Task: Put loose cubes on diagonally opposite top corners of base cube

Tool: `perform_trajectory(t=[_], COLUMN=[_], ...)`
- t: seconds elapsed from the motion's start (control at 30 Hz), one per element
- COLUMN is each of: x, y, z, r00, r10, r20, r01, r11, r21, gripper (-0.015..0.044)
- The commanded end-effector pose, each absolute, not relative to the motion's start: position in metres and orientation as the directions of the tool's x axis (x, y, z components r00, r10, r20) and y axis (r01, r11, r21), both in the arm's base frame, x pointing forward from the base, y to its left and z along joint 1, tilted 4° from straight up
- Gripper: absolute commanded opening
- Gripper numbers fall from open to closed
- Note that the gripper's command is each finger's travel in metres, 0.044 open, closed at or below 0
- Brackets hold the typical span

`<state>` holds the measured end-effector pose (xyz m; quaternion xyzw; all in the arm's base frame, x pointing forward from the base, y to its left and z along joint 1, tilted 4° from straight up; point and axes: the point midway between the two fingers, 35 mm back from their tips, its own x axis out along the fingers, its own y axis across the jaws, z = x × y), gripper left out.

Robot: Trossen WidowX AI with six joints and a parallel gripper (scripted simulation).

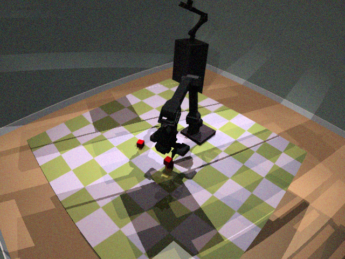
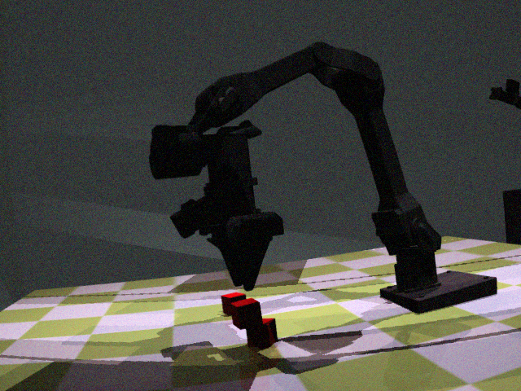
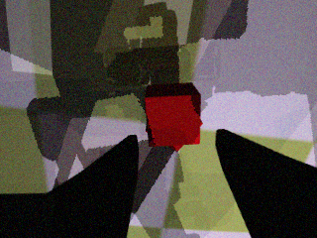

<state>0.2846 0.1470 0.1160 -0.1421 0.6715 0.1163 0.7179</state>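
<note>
A red cube [image 1: 167, 159] [image 2: 246, 313] [image 3: 172, 120] rests on one corner of the red base cube [image 1: 168, 168] [image 2: 258, 337]. It looks level and overhangs the base. Part of the base top shows beside it in the exterior view; the wrist view mostly hides the base. The other loose red cube [image 1: 140, 143] [image 2: 232, 300] sits on the mat, apart from the base. My gripper [image 1: 170, 155] [image 2: 245, 287] [image 3: 176, 140] is open and empty, pointing down just above the upper cube, with clear space on both sides of it in the wrist view.
A green and white checkered mat [image 1: 94, 167] [image 2: 138, 330] lies under the cubes. The arm's dark base plate [image 1: 199, 136] [image 2: 441, 290] stands behind them. A tall dark box [image 1: 189, 61] with a small arm-like shape above it stands farther back. Shadows cross the mat.
</note>
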Motion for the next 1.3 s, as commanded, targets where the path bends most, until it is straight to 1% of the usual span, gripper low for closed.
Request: perform_trajectory(t=[0.0,0.07,0.1,0.33,0.57,0.8,1.07,1.17,1.27], x=[0.285,0.287,0.290,0.308,0.318,0.321,0.318,0.315,0.315], y=[0.147,0.142,0.135,0.082,0.038,-0.004,-0.053,-0.067,-0.068], z=[0.119,0.118,0.120,0.133,0.143,0.153,0.164,0.167,0.167], r00=[0.074,0.073,0.074,0.081,0.079,0.077,0.077,0.077,0.077], r10=[-0.023,-0.026,-0.028,-0.043,-0.045,-0.044,-0.044,-0.044,-0.044], r20=[-0.997,-0.997,-0.997,-0.996,-0.996,-0.996,-0.996,-0.996,-0.996], r01=[-0.353,-0.335,-0.307,-0.044,0.237,0.499,0.749,0.807,0.811], r11=[0.934,0.941,0.950,0.998,0.971,0.866,0.662,0.590,0.584], r21=[-0.047,-0.049,-0.050,-0.047,-0.025,0.000,0.028,0.036,0.037], gripper=[0.0205,0.0257,0.0265,0.0265,0.0265,0.0265,0.0265,0.0265,0.0265])
